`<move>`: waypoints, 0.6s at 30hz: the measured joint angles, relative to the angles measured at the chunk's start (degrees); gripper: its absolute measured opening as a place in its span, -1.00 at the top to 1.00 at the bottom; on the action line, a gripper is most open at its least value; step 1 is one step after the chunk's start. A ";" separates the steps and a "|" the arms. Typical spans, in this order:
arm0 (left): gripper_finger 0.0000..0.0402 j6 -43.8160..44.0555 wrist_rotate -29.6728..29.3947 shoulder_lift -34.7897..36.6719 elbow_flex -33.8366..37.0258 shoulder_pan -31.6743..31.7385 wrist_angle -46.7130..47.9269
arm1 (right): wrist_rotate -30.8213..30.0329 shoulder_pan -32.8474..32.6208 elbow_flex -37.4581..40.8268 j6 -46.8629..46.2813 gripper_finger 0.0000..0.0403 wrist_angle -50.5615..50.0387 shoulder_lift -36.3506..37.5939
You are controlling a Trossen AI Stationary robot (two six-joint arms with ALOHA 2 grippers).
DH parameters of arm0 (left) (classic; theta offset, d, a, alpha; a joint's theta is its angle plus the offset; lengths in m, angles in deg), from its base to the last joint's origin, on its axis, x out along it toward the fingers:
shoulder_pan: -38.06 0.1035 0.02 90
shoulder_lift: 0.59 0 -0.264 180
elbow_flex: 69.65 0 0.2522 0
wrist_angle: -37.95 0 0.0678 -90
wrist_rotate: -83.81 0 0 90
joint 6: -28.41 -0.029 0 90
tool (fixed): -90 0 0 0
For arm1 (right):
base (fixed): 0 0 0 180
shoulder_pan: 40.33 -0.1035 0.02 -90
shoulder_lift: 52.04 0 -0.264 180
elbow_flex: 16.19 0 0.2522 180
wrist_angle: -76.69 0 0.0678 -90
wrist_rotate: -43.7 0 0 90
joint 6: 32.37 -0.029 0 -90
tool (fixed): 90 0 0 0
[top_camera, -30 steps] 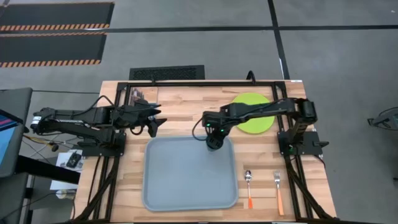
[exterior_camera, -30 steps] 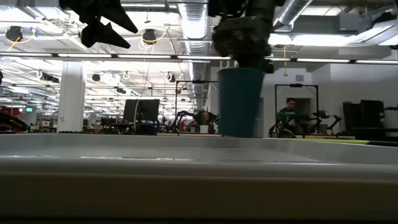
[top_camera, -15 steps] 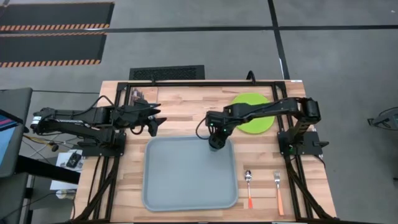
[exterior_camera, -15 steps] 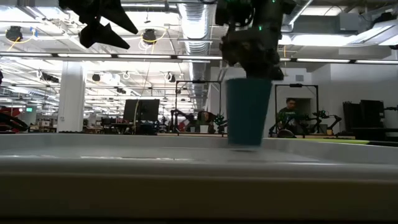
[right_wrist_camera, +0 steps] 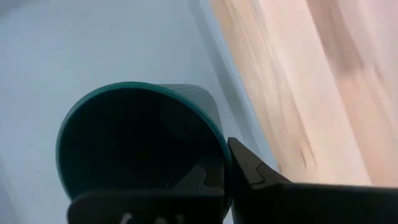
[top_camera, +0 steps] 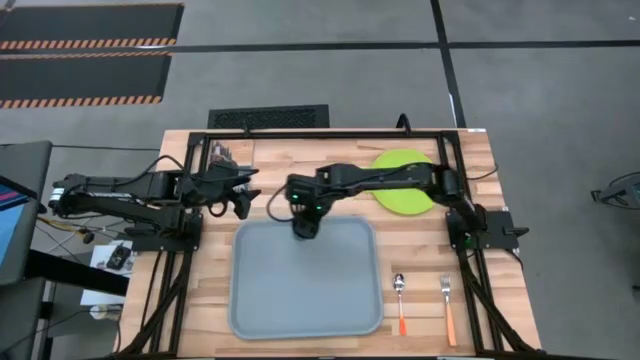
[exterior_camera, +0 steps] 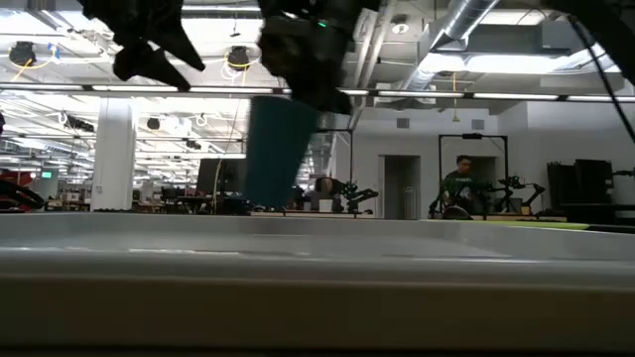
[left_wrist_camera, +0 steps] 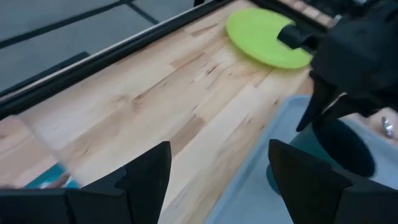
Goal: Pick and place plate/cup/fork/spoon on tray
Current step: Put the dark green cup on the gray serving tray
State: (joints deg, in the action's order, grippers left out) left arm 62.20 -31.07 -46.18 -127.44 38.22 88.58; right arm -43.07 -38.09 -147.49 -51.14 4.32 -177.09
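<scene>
Cup: small dark teal-green round cup [right_wrist_camera: 140,146], upright, pinched at its rim by the right gripper [top_camera: 304,218].
Tray: large light grey-blue rectangular tray [top_camera: 300,290], its far edge below the gripper.
Left gripper [top_camera: 243,200]: fingers spread, empty, beside the tray's far corner.

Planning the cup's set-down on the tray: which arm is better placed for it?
Right. Its pincer is shut on the cup above the tray; the left pincer waits open beside the tray.
</scene>
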 joint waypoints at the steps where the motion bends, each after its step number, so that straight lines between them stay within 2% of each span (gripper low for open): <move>1: -0.28 0.38 -0.07 0.23 0.00 0.00 0.73 | 0.00 0.00 -2.73 0.64 0.94 -0.13 -1.44; 8: -0.28 2.98 -2.95 2.68 0.00 0.00 5.44 | -0.02 0.04 -17.53 2.48 0.93 -4.76 -12.11; 18: -0.28 3.81 -3.01 3.62 -0.02 0.00 6.77 | 1.07 0.15 -16.17 2.50 0.91 -5.08 -12.28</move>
State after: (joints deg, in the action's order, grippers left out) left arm 66.01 -34.08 -42.56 -127.46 38.22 95.35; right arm -42.00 -37.94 -163.67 -48.64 -0.76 -189.37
